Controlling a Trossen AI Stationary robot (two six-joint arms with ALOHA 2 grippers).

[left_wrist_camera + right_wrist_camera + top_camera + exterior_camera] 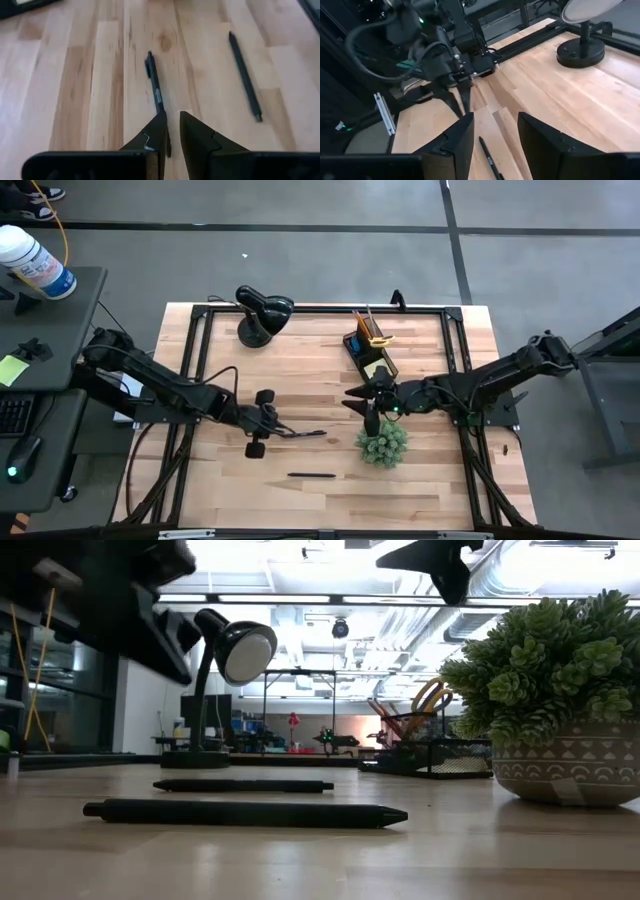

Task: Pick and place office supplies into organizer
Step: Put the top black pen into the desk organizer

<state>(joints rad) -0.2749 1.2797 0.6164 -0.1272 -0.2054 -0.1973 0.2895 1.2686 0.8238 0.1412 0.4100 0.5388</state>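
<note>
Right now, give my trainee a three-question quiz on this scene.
1. How many thin black pens lie loose on the wooden table?
2. True or false: the right end effector grips yellow-handled scissors.
3. The small black rectangular organizer stands nearest: A) the left end effector, B) the right end effector, C) the black domed lamp?
Key: 1 two; 2 false, it is open and empty; 3 B.

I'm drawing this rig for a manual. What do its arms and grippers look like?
Both arms are dark and slim-jointed, with black cables looped alongside. The left gripper and right gripper each end in two black wedge-shaped fingers that taper to tips. A small green light glows on the right arm's wrist.
</note>
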